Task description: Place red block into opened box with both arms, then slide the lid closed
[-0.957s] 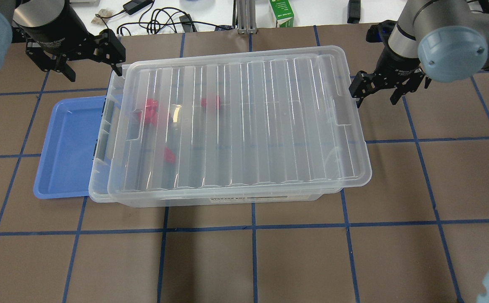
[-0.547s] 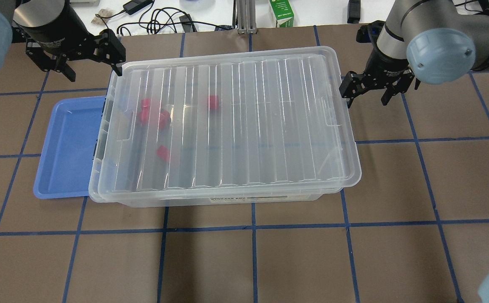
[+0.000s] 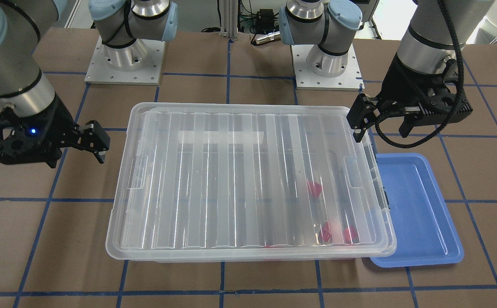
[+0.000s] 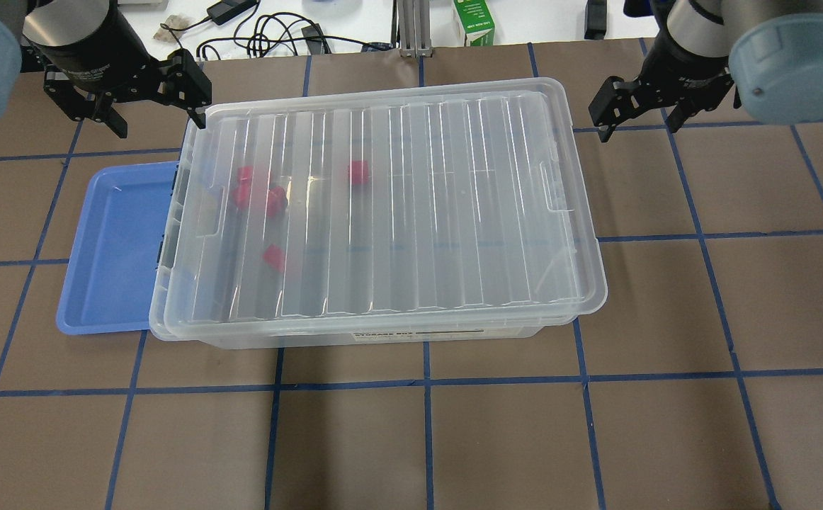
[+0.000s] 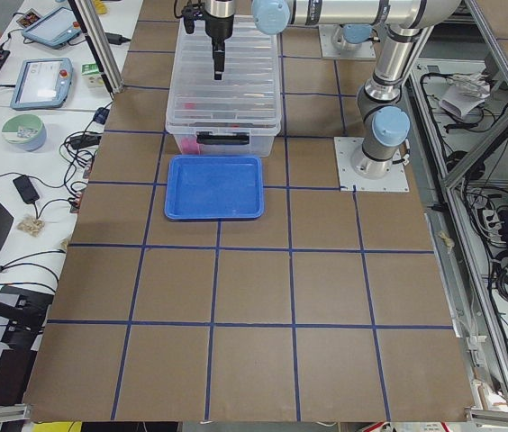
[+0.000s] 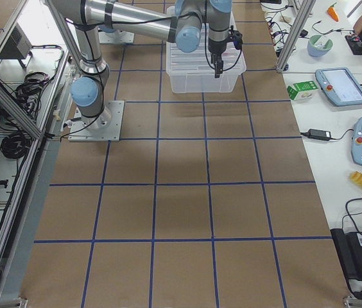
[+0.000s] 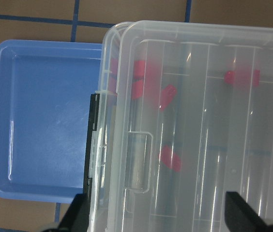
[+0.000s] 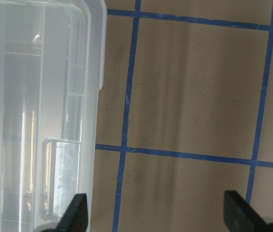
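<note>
Blurring behind the ribbed lid (image 4: 383,205), which covers the box (image 4: 355,338) almost edge to edge, the red blocks (image 4: 358,172) lie toward the box's left end as four smeared patches. Two of them near the far-left corner overlap, and no studs can be made out. The left gripper (image 4: 162,127) hangs spread and empty at that corner, whether touching the rim is unclear, while the right gripper (image 4: 637,131) is spread and empty off the far-right corner; a blue tray (image 4: 117,248) is partly hidden under the box's left rim.
</note>
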You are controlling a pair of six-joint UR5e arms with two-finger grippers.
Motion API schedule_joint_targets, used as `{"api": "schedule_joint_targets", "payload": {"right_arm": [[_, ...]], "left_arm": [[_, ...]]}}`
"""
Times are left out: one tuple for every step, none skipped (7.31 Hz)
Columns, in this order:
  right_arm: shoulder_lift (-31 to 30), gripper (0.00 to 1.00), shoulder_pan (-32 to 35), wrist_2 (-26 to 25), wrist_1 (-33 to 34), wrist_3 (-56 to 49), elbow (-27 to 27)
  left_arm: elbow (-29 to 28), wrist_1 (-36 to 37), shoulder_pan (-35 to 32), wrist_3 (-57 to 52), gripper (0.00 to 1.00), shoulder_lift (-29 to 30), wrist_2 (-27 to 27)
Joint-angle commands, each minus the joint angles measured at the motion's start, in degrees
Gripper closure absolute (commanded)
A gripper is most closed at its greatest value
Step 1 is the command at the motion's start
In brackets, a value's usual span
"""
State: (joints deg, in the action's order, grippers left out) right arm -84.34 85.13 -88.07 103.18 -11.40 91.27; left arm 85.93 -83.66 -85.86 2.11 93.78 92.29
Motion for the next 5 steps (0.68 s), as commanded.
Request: {"api": "schedule_joint_targets", "payload": {"right_arm": [[-6.3,0.0,5.0,-0.3,-3.9,8.3,-0.1],[-6.2,0.0,8.6,-0.3,-3.6,12.2,-0.6],[-5.4,0.0,9.0,-0.4,-3.9,12.3,-1.4],[-5.2,0.0,8.9,-0.5,-4.2,12.2,-2.1],[-5.0,0.0,8.9,-0.4,-4.0,12.1,-2.1]], "left_arm": [[0.0,0.0,0.0,0.0,0.0,0.0,0.0],[0.0,0.0,-0.1,0.0,0.0,0.0,0.0],[-0.1,0.1,-0.3,0.1,0.0,0.2,0.0],[-0.1,0.0,-0.4,0.2,0.0,0.2,-0.3],[-0.2,0.0,-0.4,0.3,0.0,0.1,-0.3]]}}
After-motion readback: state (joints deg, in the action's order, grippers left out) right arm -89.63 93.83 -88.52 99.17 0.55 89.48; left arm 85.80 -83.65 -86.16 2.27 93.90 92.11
